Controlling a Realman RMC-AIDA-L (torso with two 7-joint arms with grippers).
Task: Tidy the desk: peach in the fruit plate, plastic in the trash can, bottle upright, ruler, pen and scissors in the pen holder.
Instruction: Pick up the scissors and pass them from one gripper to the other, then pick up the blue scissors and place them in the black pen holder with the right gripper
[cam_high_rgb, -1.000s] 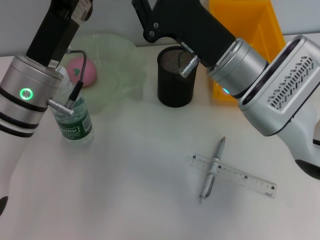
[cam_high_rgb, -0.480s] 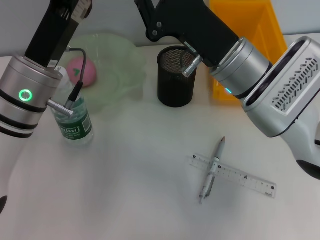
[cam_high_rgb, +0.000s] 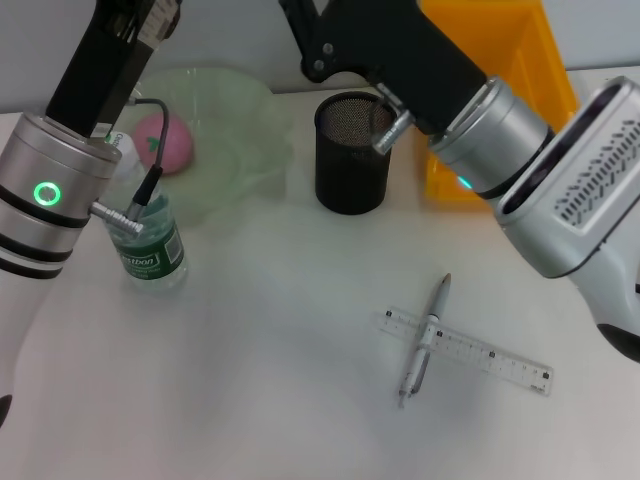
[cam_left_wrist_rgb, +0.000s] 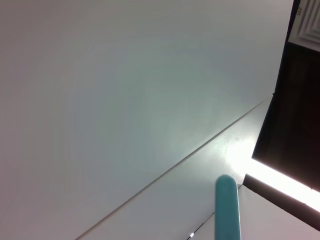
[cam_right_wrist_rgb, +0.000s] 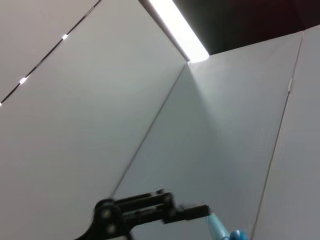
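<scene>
The pink peach (cam_high_rgb: 165, 140) lies in the pale green fruit plate (cam_high_rgb: 235, 120) at the back left. The clear bottle (cam_high_rgb: 150, 245) with a green label stands upright just in front of the plate, partly behind my left arm (cam_high_rgb: 45, 195). The black mesh pen holder (cam_high_rgb: 352, 152) stands at the back centre. The pen (cam_high_rgb: 425, 335) lies across the clear ruler (cam_high_rgb: 465, 350) at the front right. Both arms reach up past the top of the head view, so neither gripper shows there. A teal fingertip (cam_left_wrist_rgb: 226, 207) shows in the left wrist view. Scissors and plastic are out of view.
A yellow bin (cam_high_rgb: 500, 60) stands at the back right, partly behind my right arm (cam_high_rgb: 480, 125), which crosses above the pen holder. Both wrist views face walls and ceiling; the right wrist view shows a black linkage (cam_right_wrist_rgb: 135, 212) with a pale blue tip.
My right arm has drifted slightly to the right above the pen holder. My left arm has shifted slightly. The objects on the desk have not moved.
</scene>
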